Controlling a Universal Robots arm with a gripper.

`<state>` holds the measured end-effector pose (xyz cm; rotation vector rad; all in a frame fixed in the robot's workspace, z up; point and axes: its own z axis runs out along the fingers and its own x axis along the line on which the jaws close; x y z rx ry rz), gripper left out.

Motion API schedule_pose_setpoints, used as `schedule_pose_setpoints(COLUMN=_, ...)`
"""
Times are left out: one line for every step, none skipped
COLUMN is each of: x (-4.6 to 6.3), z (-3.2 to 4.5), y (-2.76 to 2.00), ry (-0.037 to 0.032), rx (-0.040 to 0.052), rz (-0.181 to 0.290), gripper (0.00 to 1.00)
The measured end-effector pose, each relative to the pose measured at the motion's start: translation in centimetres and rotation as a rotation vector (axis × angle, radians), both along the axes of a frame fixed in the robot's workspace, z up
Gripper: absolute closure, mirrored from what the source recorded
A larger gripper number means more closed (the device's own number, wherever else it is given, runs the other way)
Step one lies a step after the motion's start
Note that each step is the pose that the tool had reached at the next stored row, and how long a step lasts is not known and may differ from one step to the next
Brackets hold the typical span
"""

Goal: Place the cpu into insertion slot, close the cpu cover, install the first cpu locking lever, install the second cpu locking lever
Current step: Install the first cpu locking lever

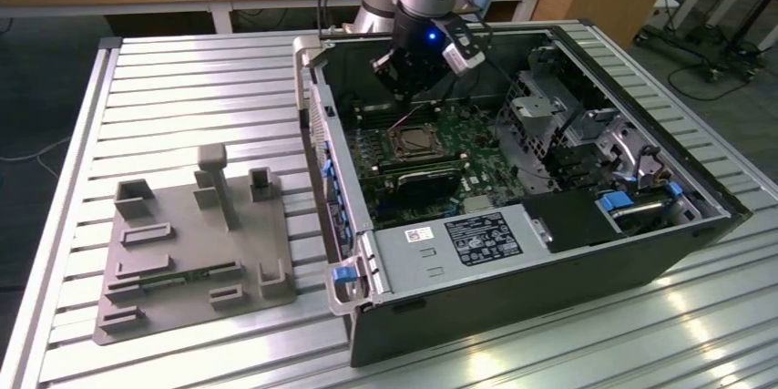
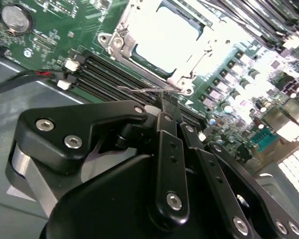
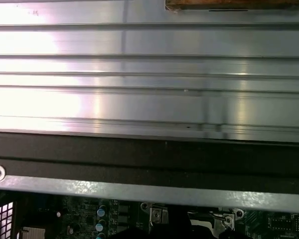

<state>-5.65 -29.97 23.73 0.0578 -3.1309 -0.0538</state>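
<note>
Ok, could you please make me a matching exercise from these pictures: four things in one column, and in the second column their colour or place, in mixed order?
Things:
1. motherboard
2. cpu cover
3. power-supply box
4. moulded plate

Descriptions:
A. silver-grey, with a label, at one end of the open case
B. grey, lying on the table outside the case
C. green, on the floor of the case
D. silver frame with a square window

Pairs: 1-C, 2-D, 3-A, 4-B.
</note>
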Motion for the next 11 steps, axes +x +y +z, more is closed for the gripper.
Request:
schedule_pose_setpoints(x=0.00, z=-0.04, y=0.05, ry=-0.0044, rx=-0.0008, rz=0.000, gripper=0.89)
schedule_pose_setpoints(x=0.03, z=-0.08, y=0.10, ry=-0.0056, rx=-0.0010, rz=0.000, gripper=0.89)
schedule_pose_setpoints(x=0.09, z=-0.12, y=0.14, ry=-0.0057, rx=-0.0008, rz=0.000, gripper=0.89)
schedule_pose_setpoints(x=0.19, z=-0.18, y=0.18, ry=-0.0058, rx=-0.0008, rz=0.000, gripper=0.89)
schedule_pose_setpoints(x=0.29, z=-0.25, y=0.20, ry=-0.0058, rx=-0.0007, rz=0.000, gripper=0.89)
schedule_pose_setpoints(x=0.40, z=-0.29, y=0.23, ry=-0.0057, rx=-0.0009, rz=0.000, gripper=0.89)
schedule_pose_setpoints(x=0.52, z=-0.34, y=0.26, ry=-0.0057, rx=-0.0009, rz=0.000, gripper=0.89)
schedule_pose_setpoints(x=0.63, z=-0.39, y=0.29, ry=-0.0056, rx=-0.0010, rz=0.000, gripper=0.89)
schedule_pose_setpoints(x=0.73, z=-0.44, y=0.32, ry=-0.0056, rx=-0.0010, rz=0.000, gripper=0.89)
schedule_pose_setpoints(x=0.83, z=-0.49, y=0.36, ry=-0.0057, rx=-0.0009, rz=0.000, gripper=0.89)
schedule_pose_setpoints(x=0.93, z=-0.55, y=0.40, ry=-0.0057, rx=-0.0009, rz=0.000, gripper=0.89)
